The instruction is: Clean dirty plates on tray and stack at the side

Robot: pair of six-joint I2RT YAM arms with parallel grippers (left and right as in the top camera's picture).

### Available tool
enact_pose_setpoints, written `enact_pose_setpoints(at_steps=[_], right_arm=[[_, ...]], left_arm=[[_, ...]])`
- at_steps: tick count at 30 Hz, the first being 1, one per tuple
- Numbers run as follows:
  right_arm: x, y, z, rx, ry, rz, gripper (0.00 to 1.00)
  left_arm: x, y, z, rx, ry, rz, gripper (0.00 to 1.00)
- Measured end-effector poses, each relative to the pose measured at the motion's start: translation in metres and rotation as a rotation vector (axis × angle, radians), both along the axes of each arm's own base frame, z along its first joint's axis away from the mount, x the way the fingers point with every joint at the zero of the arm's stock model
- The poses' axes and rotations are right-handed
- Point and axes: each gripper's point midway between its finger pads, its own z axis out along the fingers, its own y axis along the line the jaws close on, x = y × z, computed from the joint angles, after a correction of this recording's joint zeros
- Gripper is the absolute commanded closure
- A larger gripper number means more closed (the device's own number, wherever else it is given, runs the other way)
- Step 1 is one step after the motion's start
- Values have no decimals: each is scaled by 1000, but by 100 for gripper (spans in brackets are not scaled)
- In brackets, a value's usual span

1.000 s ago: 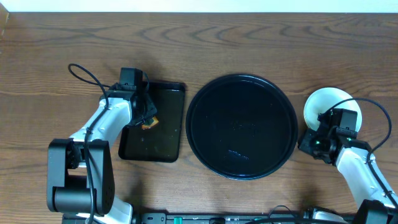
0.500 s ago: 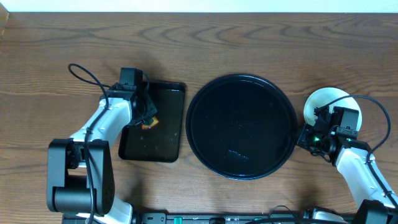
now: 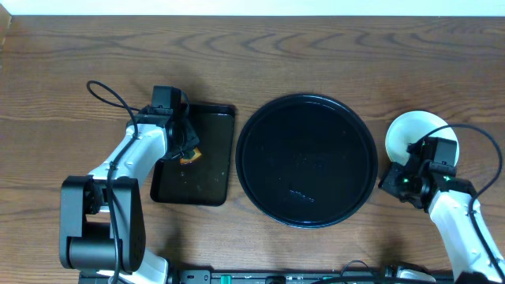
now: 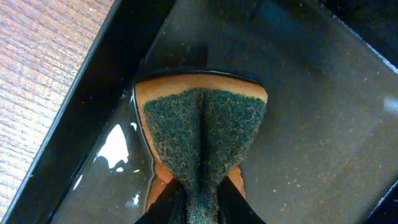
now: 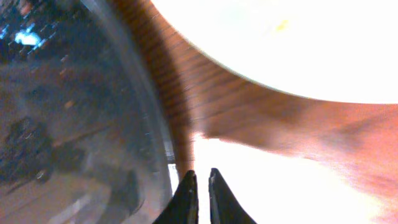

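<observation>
Black round tray point(image 3: 308, 162), one visible plate point(image 3: 410, 130); left end effector point(image 4: 199, 202) grips one sponge point(image 4: 202, 124), right end effector point(image 5: 200, 186) clenched.

Brown wood-grain desk point(image 3: 316, 55), grain running L to R. Three things sit straight on it. Left of centre is a black rectangular tray point(image 3: 207, 188), long side front-to-back, a bit skewed. Approx. mid-desk is a big glossy black round tray point(image 3: 306, 162), just beside the rect. one w/ a thin strip of wood between. Near the right edge is a pale plate point(image 3: 410, 130), close to the round tray's rim but not touching. Can't tell if that's one plate or a stack.
</observation>
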Motion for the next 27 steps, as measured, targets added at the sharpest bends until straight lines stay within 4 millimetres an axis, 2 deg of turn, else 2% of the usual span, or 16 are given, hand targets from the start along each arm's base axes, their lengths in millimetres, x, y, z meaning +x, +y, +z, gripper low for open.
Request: enact_pose_setpoints(at_steps=[4,7,12,20,27], right_arm=[[-2,-14,5,-67,11,-66,99],[-3,-17,3,-80,19,-86,99],[-4,-16,-11,-83,49,-85,99],[28,11,-22,3,-38,16,98],[41,27,-23,48,-85,67,98]], left_arm=[[0,0,0,0,0,0,83],[-2,0,0,0,7,0,83],[-3,0,-1,1,11,0,83],[-4,0,-1,1,17,0,83],[-5,1,-1,2,21,0,83]])
